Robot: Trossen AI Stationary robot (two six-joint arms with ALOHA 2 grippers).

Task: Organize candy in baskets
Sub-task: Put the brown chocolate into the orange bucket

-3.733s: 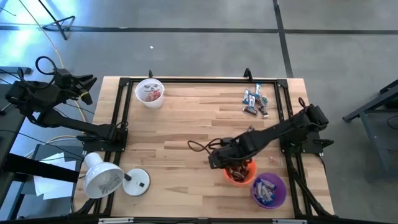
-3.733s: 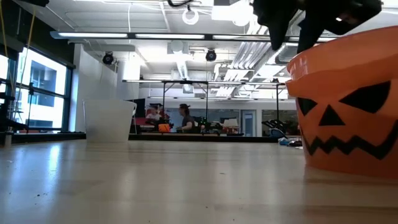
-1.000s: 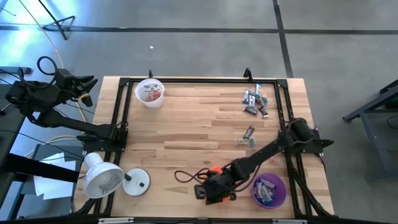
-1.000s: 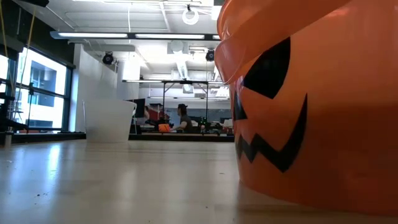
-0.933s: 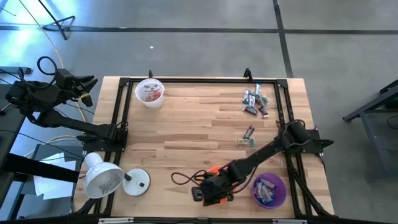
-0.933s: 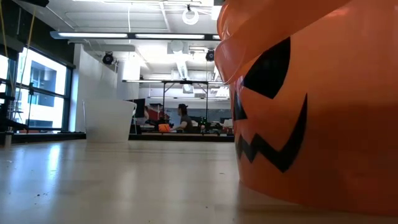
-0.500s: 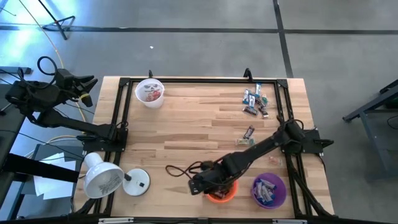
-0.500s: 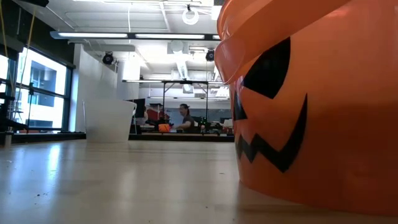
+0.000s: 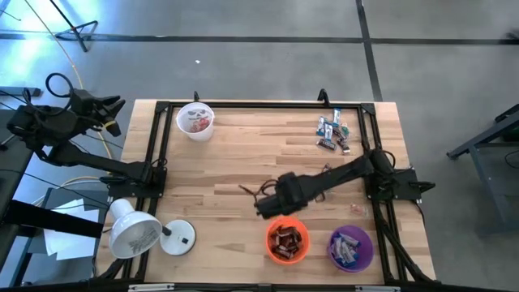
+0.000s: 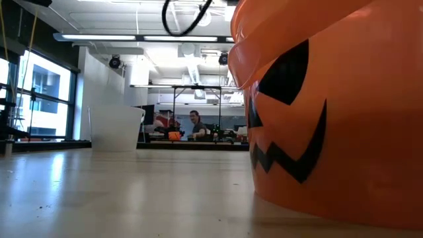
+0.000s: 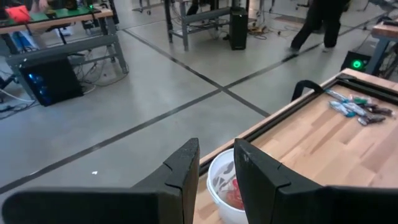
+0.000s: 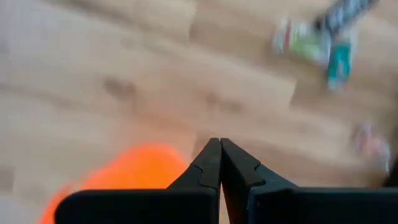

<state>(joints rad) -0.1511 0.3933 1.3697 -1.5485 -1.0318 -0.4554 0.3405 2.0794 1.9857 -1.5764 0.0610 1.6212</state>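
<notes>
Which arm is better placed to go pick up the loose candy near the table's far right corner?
Right: its shut pincer hangs mid-table, nearer the loose wrapped candy bars. The left pincer sits off the table's left edge.

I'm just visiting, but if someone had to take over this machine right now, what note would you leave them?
Right gripper: shut, empty, above the table beside the orange basket.
Left gripper: parked off the table's left side, fingers slightly apart, holding nothing.
Done: brown candy in the orange basket, candy in the purple basket and the white basket.
Left: loose candy pile at the far right corner, plus strays near the right arm.
</notes>
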